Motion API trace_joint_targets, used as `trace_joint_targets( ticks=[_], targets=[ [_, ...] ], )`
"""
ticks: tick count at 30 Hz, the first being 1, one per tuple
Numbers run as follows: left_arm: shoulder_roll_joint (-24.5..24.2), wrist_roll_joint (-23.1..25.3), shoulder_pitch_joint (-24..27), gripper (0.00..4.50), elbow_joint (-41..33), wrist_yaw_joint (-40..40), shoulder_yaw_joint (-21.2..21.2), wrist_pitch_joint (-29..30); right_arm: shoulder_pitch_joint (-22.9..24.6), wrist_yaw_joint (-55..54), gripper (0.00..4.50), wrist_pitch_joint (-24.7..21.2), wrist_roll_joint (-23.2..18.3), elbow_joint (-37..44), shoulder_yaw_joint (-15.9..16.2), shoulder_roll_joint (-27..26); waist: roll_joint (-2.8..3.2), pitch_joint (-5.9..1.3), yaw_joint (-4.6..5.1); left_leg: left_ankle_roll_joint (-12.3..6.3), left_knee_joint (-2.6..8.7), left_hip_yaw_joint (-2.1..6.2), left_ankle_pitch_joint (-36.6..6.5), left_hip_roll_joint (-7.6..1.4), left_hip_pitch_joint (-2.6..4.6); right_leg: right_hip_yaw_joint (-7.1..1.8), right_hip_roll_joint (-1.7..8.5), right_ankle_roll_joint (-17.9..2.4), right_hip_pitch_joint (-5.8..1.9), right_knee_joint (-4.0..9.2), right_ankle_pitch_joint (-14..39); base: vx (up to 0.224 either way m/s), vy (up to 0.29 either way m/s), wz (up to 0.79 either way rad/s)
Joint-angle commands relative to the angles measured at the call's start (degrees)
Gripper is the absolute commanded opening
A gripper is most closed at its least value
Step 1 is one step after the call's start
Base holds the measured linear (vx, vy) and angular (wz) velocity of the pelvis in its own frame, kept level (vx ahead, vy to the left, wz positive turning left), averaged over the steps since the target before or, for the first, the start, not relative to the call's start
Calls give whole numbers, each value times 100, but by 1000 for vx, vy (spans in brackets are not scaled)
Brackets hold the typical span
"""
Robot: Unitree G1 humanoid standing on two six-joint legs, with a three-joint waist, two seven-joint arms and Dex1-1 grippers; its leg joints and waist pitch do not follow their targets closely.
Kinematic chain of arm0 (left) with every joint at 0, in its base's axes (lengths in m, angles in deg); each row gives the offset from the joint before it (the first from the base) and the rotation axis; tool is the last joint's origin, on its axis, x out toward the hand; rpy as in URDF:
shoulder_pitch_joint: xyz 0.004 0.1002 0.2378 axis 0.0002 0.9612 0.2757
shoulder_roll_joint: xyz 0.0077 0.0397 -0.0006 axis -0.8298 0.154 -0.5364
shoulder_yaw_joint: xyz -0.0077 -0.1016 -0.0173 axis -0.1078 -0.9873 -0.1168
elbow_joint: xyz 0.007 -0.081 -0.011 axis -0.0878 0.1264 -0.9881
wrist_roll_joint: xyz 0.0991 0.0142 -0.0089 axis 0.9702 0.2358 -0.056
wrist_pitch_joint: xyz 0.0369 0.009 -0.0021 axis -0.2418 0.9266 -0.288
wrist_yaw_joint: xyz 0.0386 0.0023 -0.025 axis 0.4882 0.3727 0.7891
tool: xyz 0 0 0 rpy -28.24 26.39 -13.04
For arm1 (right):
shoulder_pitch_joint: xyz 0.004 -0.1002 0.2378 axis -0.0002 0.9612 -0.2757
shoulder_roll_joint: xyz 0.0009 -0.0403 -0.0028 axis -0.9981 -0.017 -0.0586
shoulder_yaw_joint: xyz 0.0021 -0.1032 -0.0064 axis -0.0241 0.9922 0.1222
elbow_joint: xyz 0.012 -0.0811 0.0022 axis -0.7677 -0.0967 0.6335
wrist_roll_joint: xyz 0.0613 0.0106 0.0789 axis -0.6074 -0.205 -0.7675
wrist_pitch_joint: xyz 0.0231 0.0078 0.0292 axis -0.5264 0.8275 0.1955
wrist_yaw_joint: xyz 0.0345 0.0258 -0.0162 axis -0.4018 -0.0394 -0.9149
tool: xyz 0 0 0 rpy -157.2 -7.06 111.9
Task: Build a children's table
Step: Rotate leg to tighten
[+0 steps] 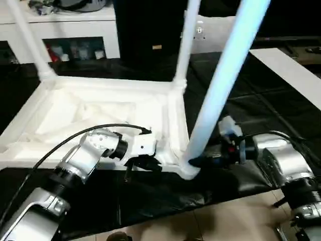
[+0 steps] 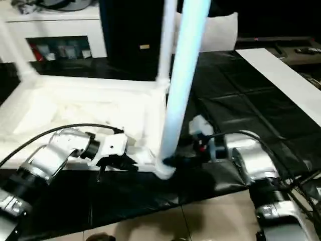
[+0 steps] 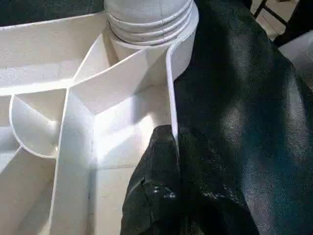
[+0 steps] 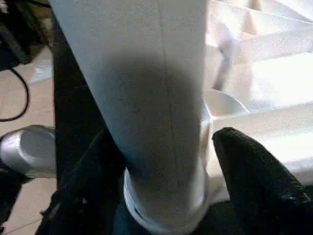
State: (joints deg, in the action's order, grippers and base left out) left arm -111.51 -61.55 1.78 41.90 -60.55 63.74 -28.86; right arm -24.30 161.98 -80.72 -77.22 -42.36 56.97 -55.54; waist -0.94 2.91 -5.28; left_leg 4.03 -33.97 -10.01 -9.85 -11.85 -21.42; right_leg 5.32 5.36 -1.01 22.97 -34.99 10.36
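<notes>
While the children's table (image 1: pixel 100 115) lies upside down on the black sheet (image 1: pixel 251 110) that covers the work surface, its ribbed underside faces up and three white legs rise from its corner sockets: one at the far left (image 1: pixel 27 40), one at the far right (image 1: pixel 185 42), and the nearest leg (image 1: pixel 225 80) slanting up from the near right corner socket (image 1: pixel 188 168). The right gripper (image 4: pixel 161 161) is closing around the base of that nearest leg just above the socket, one black finger (image 4: pixel 254 171) on each side of the tapered shaft with a gap still between the shaft and one finger, so the fingers stand spread a little wider than the leg. The right arm (image 1: pixel 281 165) reaches in from the right, its silver forearm low over the sheet and roughly level, pointing toward the corner. The left gripper (image 1: pixel 143 163) sits at the table's near rim (image 3: pixel 171 98), just beside the same corner; in the left wrist view a black finger (image 3: pixel 156 186) lies against the inner side of the thin rim wall, with dark material close on the outer side, and whether it pinches the rim I cannot tell. The left arm (image 1: pixel 80 160) comes up from the lower left, bent at the wrist, a black cable (image 1: pixel 60 143) arching over it. Behind the table stands a white cabinet (image 1: pixel 60 30), and pale floor tiles (image 1: pixel 210 221) show beyond the sheet's near edge.
</notes>
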Motion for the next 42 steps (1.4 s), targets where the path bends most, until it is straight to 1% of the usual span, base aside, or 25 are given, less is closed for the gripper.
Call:
trace_joint_targets(
  ticks=[1, 10, 11, 14, 15, 17, 19, 20, 21, 22, 24, 25, 27, 28, 29, 30, 31, 33, 34, 36, 38, 39, 40, 41, 42],
  targets=[
    [84, 69, -116, 0, 7, -290, 276, -167, -134, 151, 261, -22, -14, -55, 51, 23, -48, -376, 37, -273, 391, -8, -1216, -172, 85, -290, 297, -1165, -273, 411, 1348, 0, 0, 0],
    [138, 10, -142, 0, 143, -291, 230, -154, -77, 387, 198, -205, -124, -16, 125, 31, -74, -376, 27, -254, 390, -6, -1207, -173, 80, -290, 306, -1119, -281, 420, 1452, 0, 0, 0],
    [171, -44, -108, 0, 116, -245, 173, -43, -24, 359, 197, -314, -193, 78, 95, 2, -98, -377, 30, -257, 389, -7, -1208, -173, 81, -288, 304, -1111, -280, 422, 1468, 0, 0, 0],
    [234, -133, -49, 0, 23, -140, 79, 229, 61, 172, 197, -562, -292, 255, 37, -87, -100, -379, 16, -262, 389, -8, -1130, -178, 83, -292, 304, -1123, -282, 403, 1397, 0, 0, 0],
    [274, -166, -24, 0, -45, -69, 42, 380, 96, 19, 196, -683, -313, 337, 10, -139, -132, -378, 29, -267, 389, -10, -1150, -172, 77, -286, 304, -1100, -281, 415, 1464, 0, 0, 0],
    [598, -262, 17, 0, -254, 613, -236, 1049, 87, -1077, 196, -1024, -156, 378, -150, -524, -95, -349, 58, -192, 412, -2, -1184, -177, 87, -295, 301, -1079, -261, 416, 1586, 0, 0, 0],
    [861, -304, 17, 0, -389, 1134, -432, 1506, -37, -2050, 196, -1133, -26, 200, -363, -924, -71, -331, 110, -10, 420, 20, -1500, -135, 102, -277, 318, -853, -244, 506, 2339, 0, 0, 0],
    [936, -322, 21, 0, -442, 1268, -482, 1647, -80, -2343, 196, -1154, 5, 133, -437, -1050, -81, -326, 147, 32, 424, 21, -1564, -130, 94, -273, 314, -800, -246, 521, 2464, 0, 0, 0],
    [1018, -324, 22, 0, -483, 1425, -535, 1770, -131, -2615, 196, -1205, 25, 60, -505, -1170, -64, -327, 213, 110, 435, 50, -1641, -121, 88, -254, 320, -719, -252, 534, 2649, 0, 0, 0],
    [1240, -266, -9, 0, -490, 1867, -663, 2014, -253, -3223, 196, -1222, 171, -139, -579, -1413, -47, -332, 256, 122, 435, 60, -1675, -116, 78, -245, 315, -695, -256, 547, 2676, 0, 0, 0],
    [1450, -118, -60, 0, -446, 2330, -737, 2203, -387, -3873, 196, -1285, 289, -346, -685, -1689, -76, -355, 419, 118, 425, 79, -1637, -98, 2, -228, 292, -685, -294, 527, 2488, 0, 0, 0],
    [1573, -27, -93, 0, -400, 2596, -768, 2268, -473, -4239, 196, -1318, 368, -484, -725, -1845, -76, -361, 464, 76, 409, 63, -1613, -92, 28, -237, 283, -715, -258, 549, 2413, 0, 0, 0],
    [1777, 88, -137, 0, -375, 2961, -830, 2409, -590, -4824, 196, -1183, 528, -720, -763, -2068, -87, -365, 524, 9, 385, 48, -1563, -80, 36, -243, 278, -784, -243, 552, 2321, 0, 0, 0],
    [1865, 143, -160, 0, -373, 3127, -867, 2483, -608, -5034, 196, -1059, 626, -783, -747, -2129, -117, -374, 537, -47, 374, 35, -1468, -76, 28, -245, 280, -796, -248, 555, 2261, 0, 0, 0],
    [1868, 228, -183, 0, -357, 3222, -829, 2490, -595, -5015, 196, -965, 650, -767, -734, -2175, -101, -373, 523, -78, 367, 33, -1428, -73, 32, -246, 283, -805, -248, 555, 2225, 0, 0, 0],
    [1873, 285, -195, 0, -357, 3293, -801, 2513, -592, -5017, 250, -904, 668, -764, -732, -2214, -117, -385, 500, -151, 365, 25, -1315, -88, 36, -255, 284, -839, -253, 536, 2037, 0, 0, 0],
    [1858, 321, -206, 0, -345, 3330, -785, 2524, -587, -5043, 264, -854, 581, -741, -838, -2288, -120, -393, 489, -205, 370, 19, -1180, -99, 25, -260, 263, -912, -264, 503, 1713, 0, 0, 0],
    [1817, 347, -207, 0, -338, 3328, -778, 2499, -573, -5004, 270, -764, 537, -713, -887, -2294, -104, -400, 477, -270, 373, 15, -1069, -104, 17, -264, 257, -1019, -279, 461, 1373, 0, 0, 0],
    [1712, 371, -185, 0, -344, 3305, -775, 2415, -536, -4920, 299, -575, 491, -672, -954, -2241, -95, -405, 464, -290, 375, 17, -1007, -112, 23, -263, 261, -1073, -285, 443, 1216, 0, 0, 0],
    [1588, 399, -136, 0, -332, 3264, -779, 2261, -435, -4622, 307, -374, 424, -553, -966, -2101, -64, -405, 458, -328, 374, 16, -965, -115, 18, -265, 255, -1155, -293, 421, 996, 0, 0, 0],
    [1505, 413, -98, 0, -314, 3194, -765, 2093, -354, -4381, 317, -276, 354, -447, -963, -1994, -39, -408, 437, -365, 365, 10, -1007, -115, 23, -271, 260, -1195, -301, 418, 877, 0, 0, 0],
    [1453, 386, -63, 0, -312, 3099, -763, 2008, -280, -4175, 317, -210, 325, -355, -929, -1878, -55, -406, 425, -377, 365, 8, -997, -113, 18, -268, 257, -1199, -318, 421, 844, 0, 0, 0],
    [1381, 345, -15, 0, -302, 2983, -765, 1910, -164, -3859, 346, -40, 290, -227, -881, -1703, -59, -401, 410, -401, 364, 4, -1056, -115, 20, -268, 260, -1197, -320, 432, 889, 0, 0, 0],
    [1372, 339, -8, 0, -302, 2969, -766, 1902, -150, -3821, 351, -16, 287, -213, -874, -1680, -60, -395, 397, -406, 365, 4, -1087, -115, 22, -268, 259, -1181, -318, 437, 936, 0, 0, 0],
    [1189, 225, 112, 0, -331, 2505, -664, 1418, -53, -3432, 351, -27, 184, -156, -958, -1353, -61, -392, 366, -398, 368, 8, -1116, -114, 30, -266, 267, -1153, -319, 449, 1060, 0, 0, 0]
  ],
)
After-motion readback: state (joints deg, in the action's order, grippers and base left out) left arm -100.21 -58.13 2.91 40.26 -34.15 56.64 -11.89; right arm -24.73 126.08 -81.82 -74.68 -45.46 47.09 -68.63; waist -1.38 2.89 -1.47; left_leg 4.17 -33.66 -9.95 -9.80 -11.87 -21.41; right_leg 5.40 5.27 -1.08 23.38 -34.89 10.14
